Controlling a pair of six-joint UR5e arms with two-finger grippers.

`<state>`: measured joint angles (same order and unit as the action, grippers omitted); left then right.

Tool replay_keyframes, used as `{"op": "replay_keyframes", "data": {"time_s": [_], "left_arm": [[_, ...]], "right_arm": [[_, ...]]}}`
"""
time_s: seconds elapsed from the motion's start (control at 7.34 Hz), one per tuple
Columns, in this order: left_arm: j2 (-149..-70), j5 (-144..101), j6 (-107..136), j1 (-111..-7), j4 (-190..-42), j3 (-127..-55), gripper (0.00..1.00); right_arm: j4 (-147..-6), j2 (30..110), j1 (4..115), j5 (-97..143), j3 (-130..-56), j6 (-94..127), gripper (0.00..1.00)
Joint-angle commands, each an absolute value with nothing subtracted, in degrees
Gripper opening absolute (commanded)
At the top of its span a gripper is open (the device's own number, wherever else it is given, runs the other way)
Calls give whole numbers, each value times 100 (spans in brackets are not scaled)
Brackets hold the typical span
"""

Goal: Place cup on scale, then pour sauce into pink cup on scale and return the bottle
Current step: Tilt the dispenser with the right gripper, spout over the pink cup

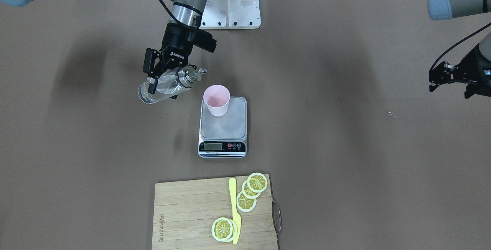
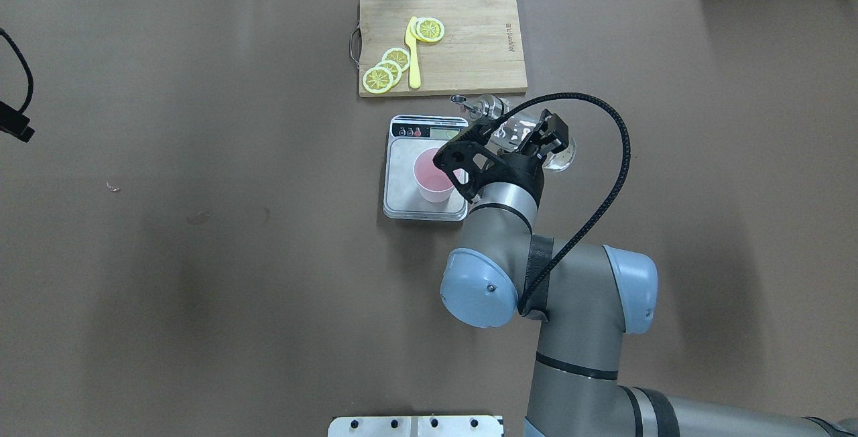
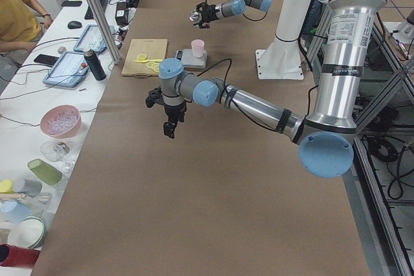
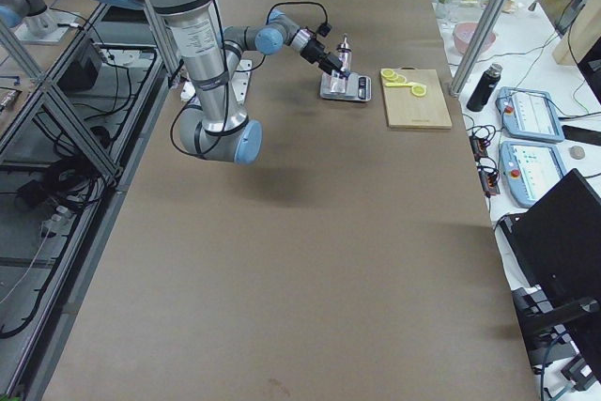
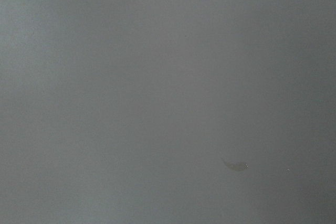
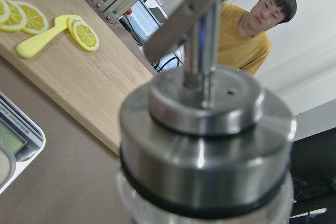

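Observation:
The pale pink cup (image 1: pixel 216 100) stands upright on the back part of the scale (image 1: pixel 226 129), as the overhead view shows too (image 2: pixel 432 175). My right gripper (image 1: pixel 164 89) is shut on the clear glass bottle (image 1: pixel 163 86) and holds it tilted nearly flat in the air beside the scale. Its silver spout (image 1: pixel 201 71) points toward the cup and stops short of the rim. Clear sauce (image 1: pixel 151 94) lies in the bottle; no stream shows. The right wrist view is filled by the bottle's metal top (image 6: pixel 205 129). My left gripper (image 1: pixel 437 81) hangs open and empty far off at the table's side.
A wooden cutting board (image 1: pixel 184 211) with lemon slices (image 1: pixel 257 183) and a yellow knife (image 1: pixel 234 211) lies beyond the scale's display side. The robot's white base mount (image 1: pixel 234 4) is behind the scale. A person in yellow (image 3: pixel 16 11) sits at the far edge.

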<state>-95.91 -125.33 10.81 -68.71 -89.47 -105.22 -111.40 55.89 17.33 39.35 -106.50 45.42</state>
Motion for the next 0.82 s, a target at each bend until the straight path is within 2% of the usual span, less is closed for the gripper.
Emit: {"op": "replay_keyframes", "data": {"time_s": [0.0,0.68], "left_arm": [[-9589,-12533,1081,-6873,-8947,-10494,97],[-9571,-12542,1090,-6864,-9334,-10266,97]], "right_arm": [[-11275,5572,1749,3833,-10600,4535,0],[-11609,5581,1819,3683,-10538,4535,0]]}}
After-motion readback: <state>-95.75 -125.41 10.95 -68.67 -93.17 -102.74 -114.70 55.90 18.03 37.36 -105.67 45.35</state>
